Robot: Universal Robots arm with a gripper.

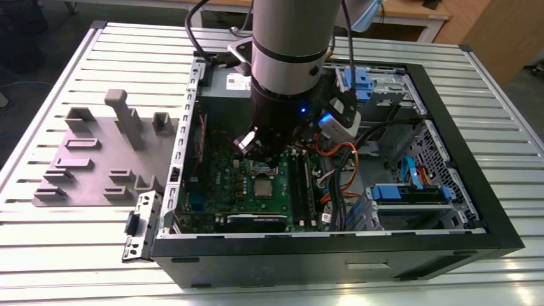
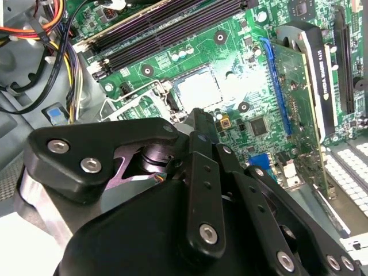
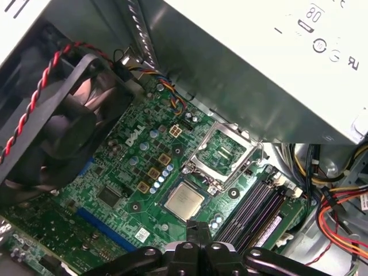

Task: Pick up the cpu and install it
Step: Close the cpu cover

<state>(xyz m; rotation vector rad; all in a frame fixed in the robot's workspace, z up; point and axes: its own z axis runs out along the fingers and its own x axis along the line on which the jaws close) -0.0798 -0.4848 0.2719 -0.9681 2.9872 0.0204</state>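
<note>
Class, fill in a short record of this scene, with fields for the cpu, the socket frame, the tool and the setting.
cpu: lies flat in the motherboard socket, silvery top up
socket frame: swung open, right beside the cpu
tool: over the motherboard, close to the cpu, not gripping it
motherboard: green, inside the open computer case
computer case: on its side on a slatted metal table
grey tray: on the table, at the exterior view's left of the case
</note>
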